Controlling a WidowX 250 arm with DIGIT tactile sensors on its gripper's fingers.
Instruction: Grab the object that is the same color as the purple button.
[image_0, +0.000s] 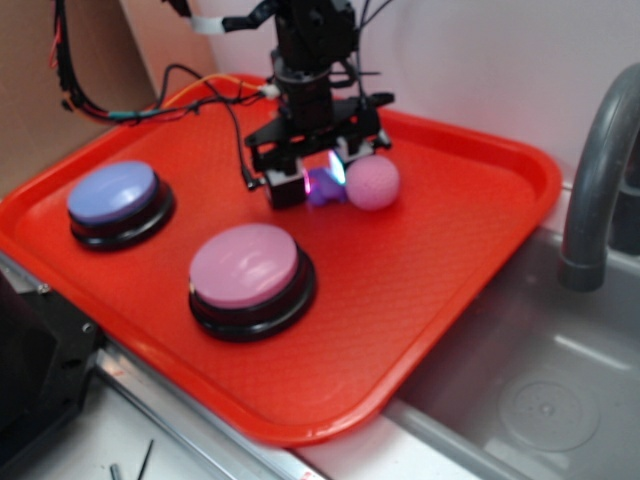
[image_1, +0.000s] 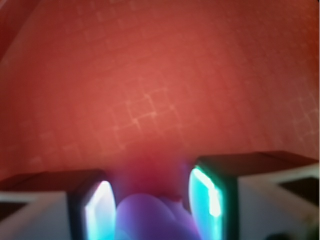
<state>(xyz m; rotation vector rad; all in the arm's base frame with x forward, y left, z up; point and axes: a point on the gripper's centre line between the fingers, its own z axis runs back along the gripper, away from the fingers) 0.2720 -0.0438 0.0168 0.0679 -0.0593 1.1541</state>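
Red tray (image_0: 440, 290) fills most of the counter, its textured floor also filling the wrist view, with a grey sink (image_0: 540, 400) and faucet (image_0: 600, 170) off to one side. Toward the tray's far side lies the purple toy (image_0: 325, 189), low on the floor and right between the gripper's (image_0: 318, 183) two glowing pads (image_1: 98, 209). From the wrist view the toy (image_1: 150, 217) sits in the gap, close to both pads, though the blur keeps me from saying whether they press on it or merely bracket it. The jaws stand partly closed around it, with little room left. Just beside the toy, touching or nearly so, rests the pink ball (image_0: 372, 182). Nearer me, well apart from the gripper, sit two big buttons on black bases: the pink button (image_0: 247, 270) toward the front edge, and the purple button (image_0: 115, 196) by the tray's left rim. Black cables (image_0: 150, 105) trail from the arm across the tray's back corner.
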